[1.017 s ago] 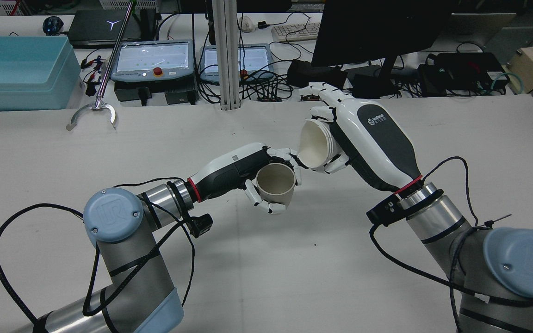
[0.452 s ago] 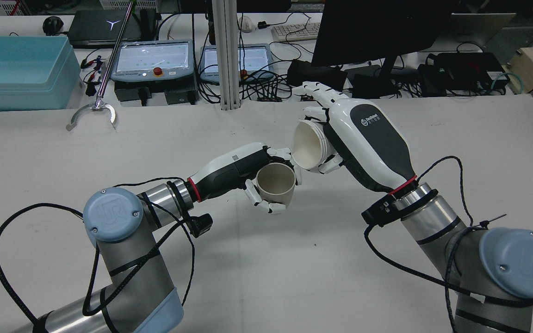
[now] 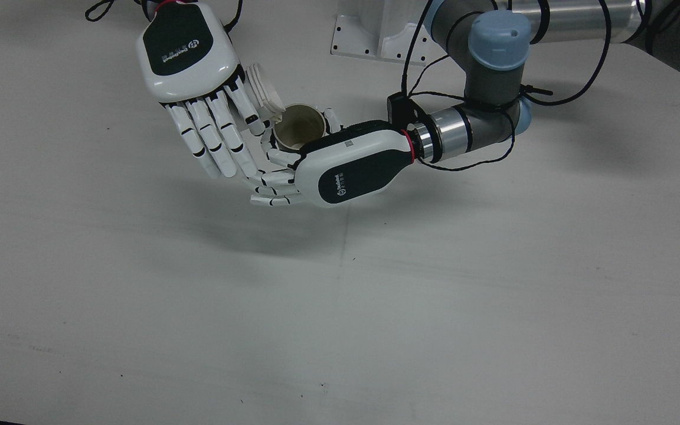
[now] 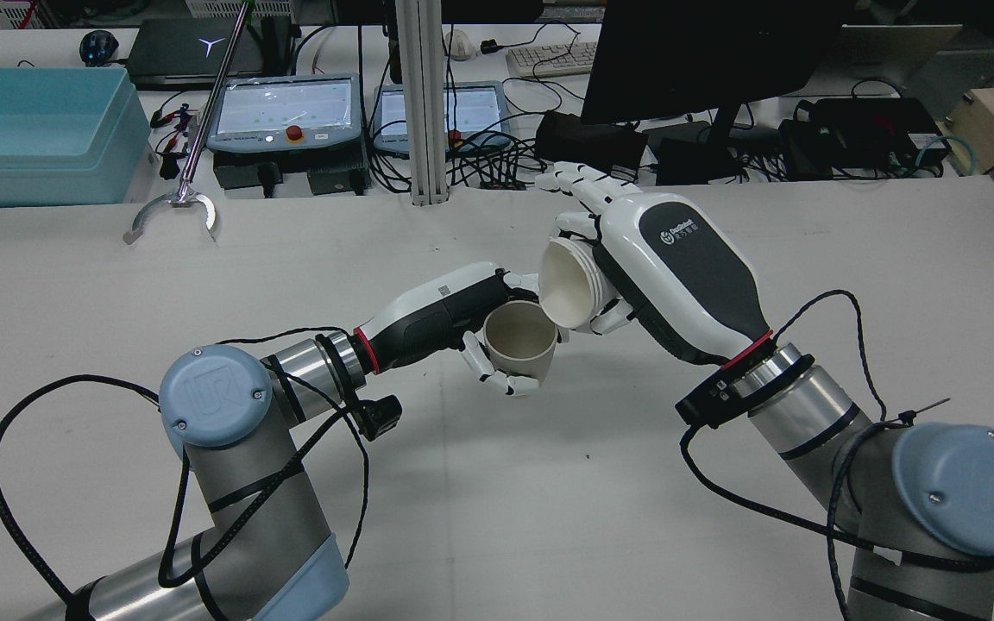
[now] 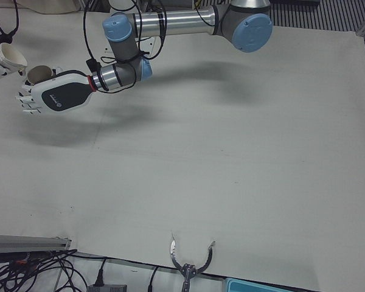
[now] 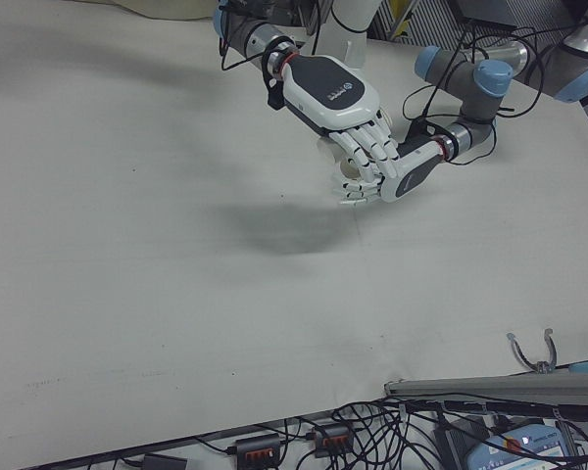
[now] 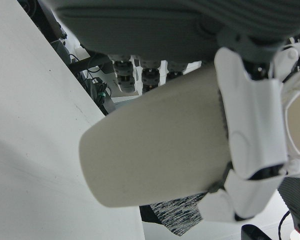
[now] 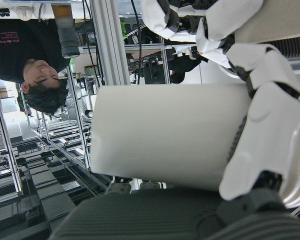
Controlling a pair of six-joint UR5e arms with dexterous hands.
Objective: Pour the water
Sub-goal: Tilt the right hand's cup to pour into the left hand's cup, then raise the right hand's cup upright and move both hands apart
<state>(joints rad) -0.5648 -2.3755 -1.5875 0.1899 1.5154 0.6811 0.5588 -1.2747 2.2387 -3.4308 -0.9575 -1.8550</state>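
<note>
White paper makes the tilted cup (image 3: 260, 88) that the right hand (image 3: 198, 88) holds in the front view; its fingers (image 3: 213, 139) spread over it, and its rim sits at 10 o'clock of the beige cup (image 3: 300, 125). The left hand (image 3: 340, 171) has its fingers (image 3: 272, 177) wrapped around that beige cup, which stands mouth-up above the pale counter (image 3: 375, 307).

In the rear view the white cup (image 4: 568, 289) lies nearly on its side, its mouth facing 8 o'clock, its lower lip over the beige cup's (image 4: 519, 338) rim. The right hand (image 4: 661, 267) clamps it; the left hand (image 4: 454, 319) clamps the beige one. A blue bin (image 4: 31, 134) sits at the far 10 o'clock.

The left-front view shows both cups at its 10 o'clock edge.

In the left hand view the beige cup (image 7: 160, 150) fills the frame, fingers (image 7: 252, 135) pressed on it.

In the right hand view the white cup (image 8: 165, 135) is gripped; a person (image 8: 37, 60) stands behind.
</note>
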